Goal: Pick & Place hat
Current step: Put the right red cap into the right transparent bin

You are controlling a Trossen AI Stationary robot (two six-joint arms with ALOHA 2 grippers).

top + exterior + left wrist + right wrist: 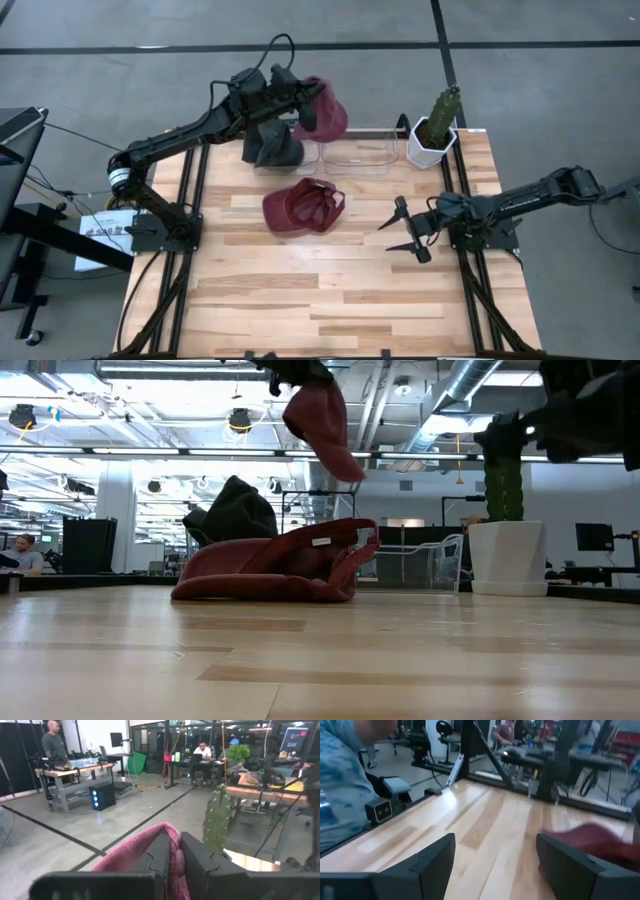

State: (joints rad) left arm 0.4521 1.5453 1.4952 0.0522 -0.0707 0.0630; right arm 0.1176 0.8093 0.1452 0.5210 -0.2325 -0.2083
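Note:
A maroon hat [322, 110] hangs in the air from my left gripper [303, 97] above the far part of the table; the low view shows it dangling [322, 420]. My left gripper [176, 842] is shut on it. A second maroon hat [303, 207] lies on the table's middle on its crown and brim [280, 565]. A dark hat [272, 145] sits by the far clear bins. My right gripper [405, 232] hovers open to the right of the lying hat, which shows at its view's edge [600, 842]. My left gripper pinches a fold of the maroon hat's cloth [172, 865] between its two fingers. The hat [325, 430] is lifted clear of the table and hangs below the fingers. Which part of the hat the fold belongs to is hidden by the fingers.
Clear plastic bins [358, 150] stand at the far edge. A cactus in a white pot [437, 128] stands at the far right corner [503, 510]. Bare wood [330, 300] fills the near half of the table. People sit and stand in the room beyond.

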